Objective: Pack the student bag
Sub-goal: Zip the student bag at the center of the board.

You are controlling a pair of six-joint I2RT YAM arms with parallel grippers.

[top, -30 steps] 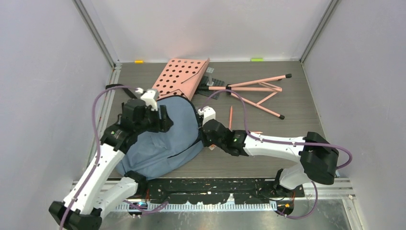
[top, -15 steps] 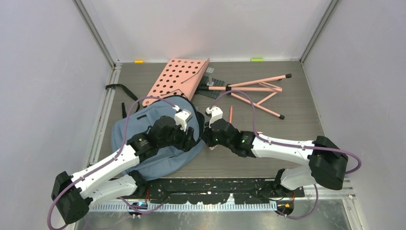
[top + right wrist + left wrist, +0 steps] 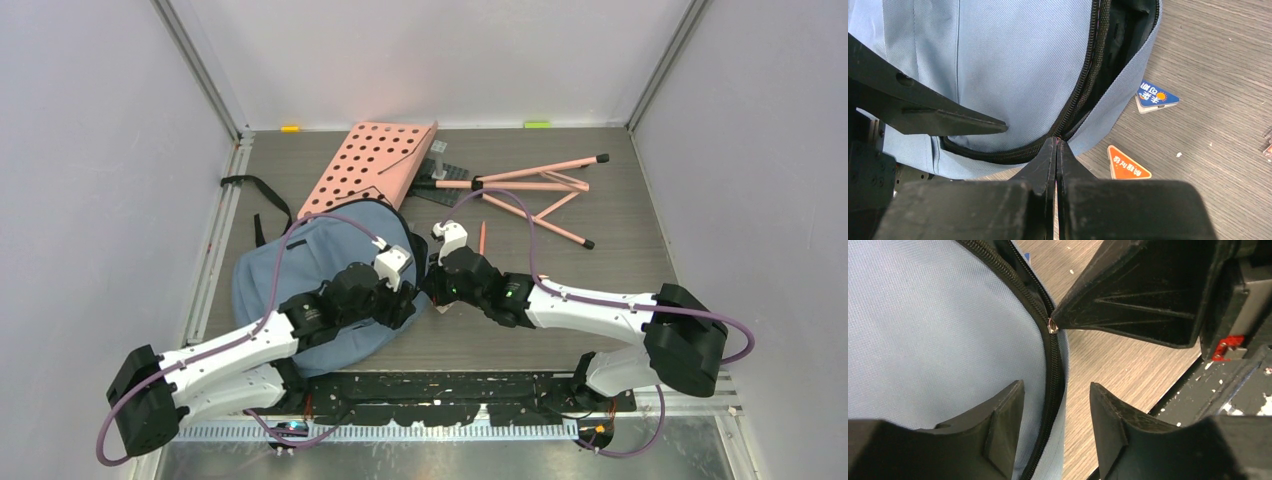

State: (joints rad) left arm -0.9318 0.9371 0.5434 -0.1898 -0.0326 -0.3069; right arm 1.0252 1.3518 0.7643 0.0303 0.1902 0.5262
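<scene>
The blue-grey student bag (image 3: pixel 270 270) lies flat on the table at the left, and its black zipper (image 3: pixel 1052 365) is partly open along the right edge. My right gripper (image 3: pixel 1056 142) is shut on the small metal zipper pull (image 3: pixel 1052 328) at that edge; it also shows in the top view (image 3: pixel 432 288). My left gripper (image 3: pixel 1055 402) is open and straddles the zipper line just below the pull, one finger over the fabric and one over the wood. In the top view the left gripper (image 3: pixel 408 300) sits right beside the right one. The dark inside of the bag (image 3: pixel 1120 45) shows through the gap.
A pink perforated board (image 3: pixel 372 162) leans behind the bag. A pink tripod stand (image 3: pixel 540 188) and a pencil (image 3: pixel 481 240) lie at the back right. A blue triangular card (image 3: pixel 1153 96) and an orange one (image 3: pixel 1126 164) lie beside the bag. A black strap (image 3: pixel 250 188) trails left.
My left arm has swung from the bag's top left across to its right edge, ending open beside the right gripper. The right gripper shifted slightly and stays shut at the zipper.
</scene>
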